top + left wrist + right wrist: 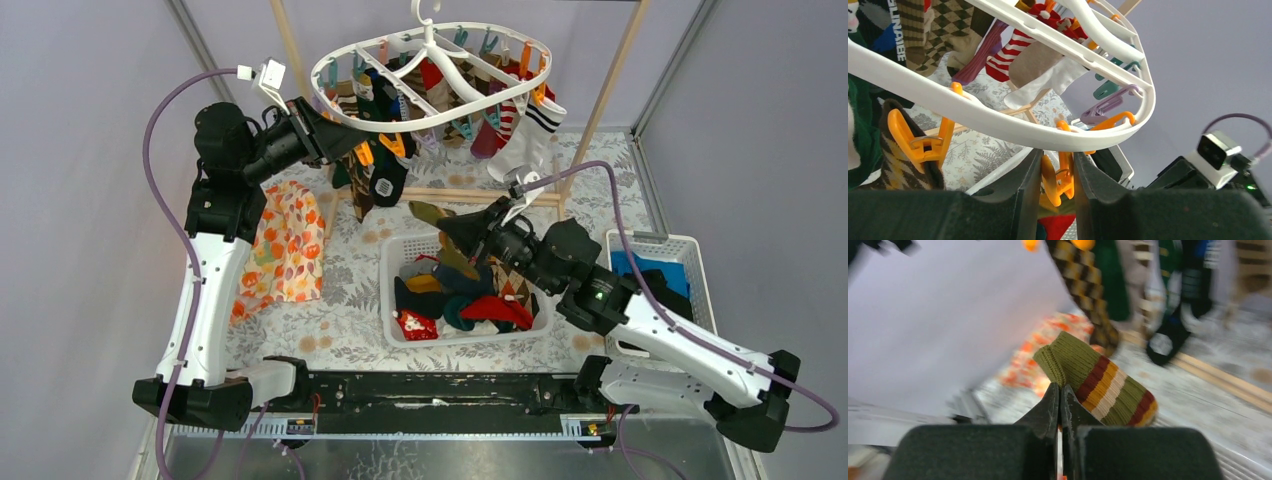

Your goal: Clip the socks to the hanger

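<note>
Over a fern-print table cover (350, 300), an olive striped sock (1098, 382) is being pinched at its ribbed cuff by the right gripper (1059, 390), whose jaws are fully closed. The sock's body is hanging in the air just beyond the fingertips, in front of the hanger (430, 70). It is judged light, soft and limp, and best gripped at the cuff. An orange clip (1063, 177) is being squeezed by the left gripper (1058, 156).
</note>
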